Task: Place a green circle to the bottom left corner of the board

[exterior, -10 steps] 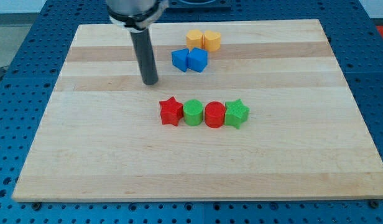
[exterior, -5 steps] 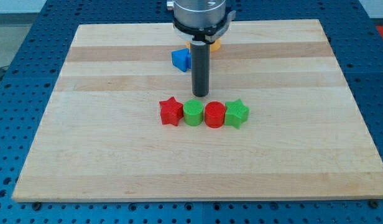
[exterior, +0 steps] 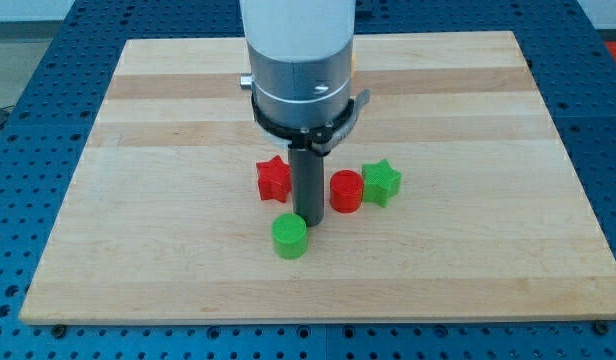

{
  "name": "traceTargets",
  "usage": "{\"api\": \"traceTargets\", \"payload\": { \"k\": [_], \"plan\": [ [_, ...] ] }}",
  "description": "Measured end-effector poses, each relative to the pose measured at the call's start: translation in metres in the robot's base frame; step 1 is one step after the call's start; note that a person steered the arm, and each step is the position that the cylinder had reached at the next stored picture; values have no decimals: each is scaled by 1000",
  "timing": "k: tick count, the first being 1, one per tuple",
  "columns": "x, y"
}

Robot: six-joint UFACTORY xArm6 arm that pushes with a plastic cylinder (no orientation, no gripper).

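Note:
The green circle [exterior: 289, 237] lies on the wooden board [exterior: 138, 250], below the middle and out of the row it was in. My tip [exterior: 308, 219] stands just above and right of it, touching or nearly touching its upper right edge. The tip sits in the gap between the red star [exterior: 273, 179] on its left and the red circle [exterior: 346, 191] on its right. A green star [exterior: 382, 182] lies right of the red circle.
The arm's grey body [exterior: 300, 70] hides the blue and orange blocks near the view's top. The board's bottom left corner [exterior: 38, 308] lies far to the left of the green circle.
My tip moved right, then down through the row of blocks. It pushed the green circle out of the row toward the view's bottom and slightly left.

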State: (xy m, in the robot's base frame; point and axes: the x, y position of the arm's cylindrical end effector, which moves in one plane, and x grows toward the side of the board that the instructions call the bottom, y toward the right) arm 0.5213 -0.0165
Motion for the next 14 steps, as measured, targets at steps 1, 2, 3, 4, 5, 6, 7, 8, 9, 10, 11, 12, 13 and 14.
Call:
{"api": "traceTargets", "payload": {
  "k": [1,2,3,4,5,6,7,8,9,10,11,12,13,14],
  "plan": [
    [6,22],
    [14,41],
    [21,37],
    [27,12],
    [32,-11],
    [35,-33],
    [39,-54],
    [43,-75],
    [46,-94],
    [49,-113],
    [49,-120],
    [49,-94],
    [45,-70],
    [42,-76]
  ]
}}
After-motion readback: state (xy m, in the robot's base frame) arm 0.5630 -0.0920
